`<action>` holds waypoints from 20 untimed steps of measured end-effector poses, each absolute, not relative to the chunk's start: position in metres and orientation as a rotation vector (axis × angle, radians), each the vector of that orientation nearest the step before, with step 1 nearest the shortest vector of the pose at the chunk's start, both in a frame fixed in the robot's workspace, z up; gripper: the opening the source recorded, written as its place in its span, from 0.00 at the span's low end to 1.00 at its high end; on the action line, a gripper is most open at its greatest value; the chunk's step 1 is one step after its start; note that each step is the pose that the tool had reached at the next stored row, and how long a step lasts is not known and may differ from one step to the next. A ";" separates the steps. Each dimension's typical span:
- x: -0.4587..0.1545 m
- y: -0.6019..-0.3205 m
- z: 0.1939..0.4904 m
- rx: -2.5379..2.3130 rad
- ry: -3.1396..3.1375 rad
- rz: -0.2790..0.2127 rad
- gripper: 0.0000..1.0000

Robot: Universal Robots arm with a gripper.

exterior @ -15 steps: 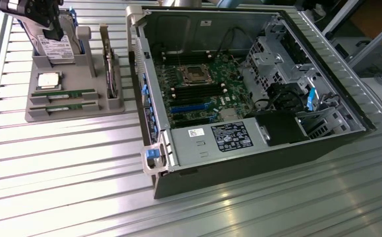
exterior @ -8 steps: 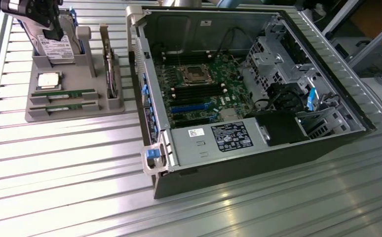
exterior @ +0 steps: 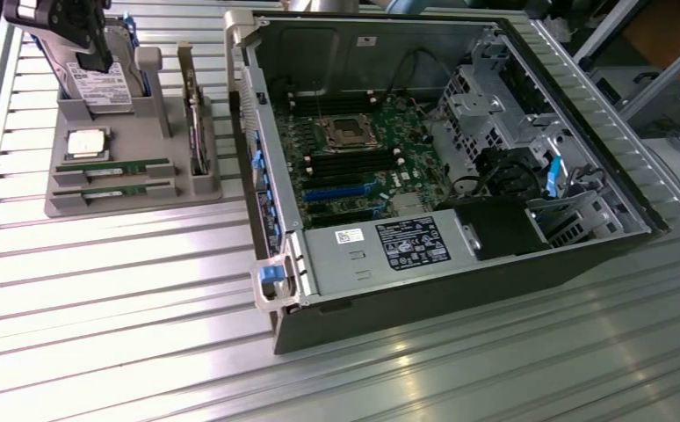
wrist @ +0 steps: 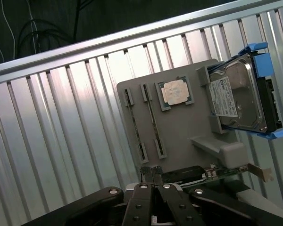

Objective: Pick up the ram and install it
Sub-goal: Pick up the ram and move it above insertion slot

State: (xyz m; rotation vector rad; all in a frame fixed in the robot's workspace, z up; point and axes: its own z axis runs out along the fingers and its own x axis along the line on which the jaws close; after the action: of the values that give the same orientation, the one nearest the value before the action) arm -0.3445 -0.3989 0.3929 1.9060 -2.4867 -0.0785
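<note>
Grey tray (exterior: 141, 204) holds two ram sticks (exterior: 115, 165), processor (exterior: 87, 142), hard drive (exterior: 104, 83).

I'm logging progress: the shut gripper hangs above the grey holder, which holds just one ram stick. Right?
No. The exterior view shows two in the grey holder: one ram stick and a second ram stick beside it. The shut gripper does hang above it.

Jaws fully together — fingertips (wrist: 145, 176) touching

Ribbed metal tabletop (exterior: 141, 290) bright with glare, dark floor (wrist: 132, 19), black cables (wrist: 37, 33) beyond
</note>
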 end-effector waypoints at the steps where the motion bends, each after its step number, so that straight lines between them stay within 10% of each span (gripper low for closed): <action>1: -0.344 -0.399 0.393 1.913 -2.481 -0.078 0.11; 20: -0.344 -0.399 0.393 2.080 -2.339 -0.077 0.11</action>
State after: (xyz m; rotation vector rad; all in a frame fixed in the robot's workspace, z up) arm -0.3445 -0.3990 0.3929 2.0795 -2.3387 -0.0773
